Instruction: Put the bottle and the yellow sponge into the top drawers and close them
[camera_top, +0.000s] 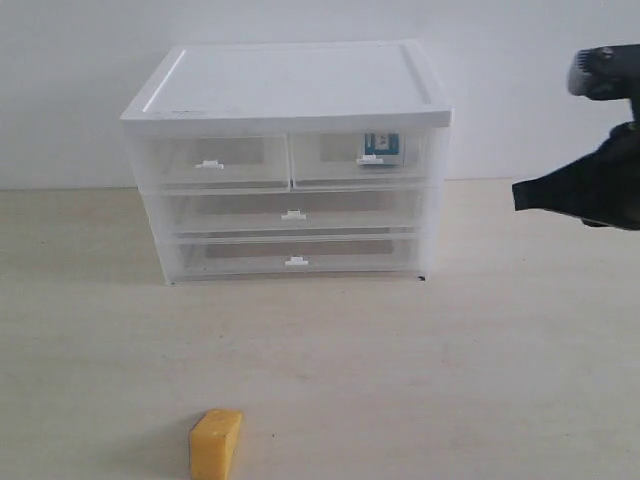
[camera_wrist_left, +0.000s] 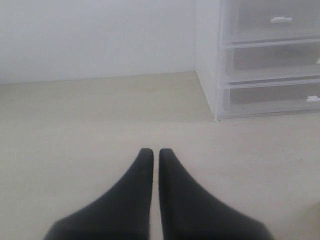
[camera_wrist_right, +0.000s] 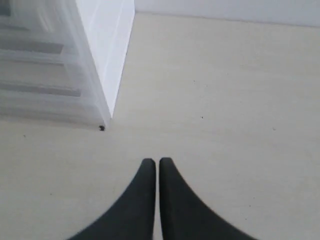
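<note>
The white cabinet (camera_top: 290, 80) stands on the bench (camera_top: 450, 380) with all its drawers pushed in. Through the translucent front of the right top drawer (camera_top: 330, 160) shows the bottle (camera_top: 380, 148) – its teal label sits just behind the tab handle. The left top drawer (camera_top: 180, 160) is shut flush beside it, above the two full-width drawers (camera_top: 293, 213).

The yellow sponge (camera_top: 215, 443) lies on the bare bench well in front of the cabinet, outside any drawer.

The left hand (camera_wrist_left: 156, 152) hangs over the bench near the cabinet's side, fingers pressed together to a thin slit, gripping nothing. The right hand (camera_wrist_right: 157, 162) – off the cabinet's right corner – is pressed together likewise, empty.
</note>
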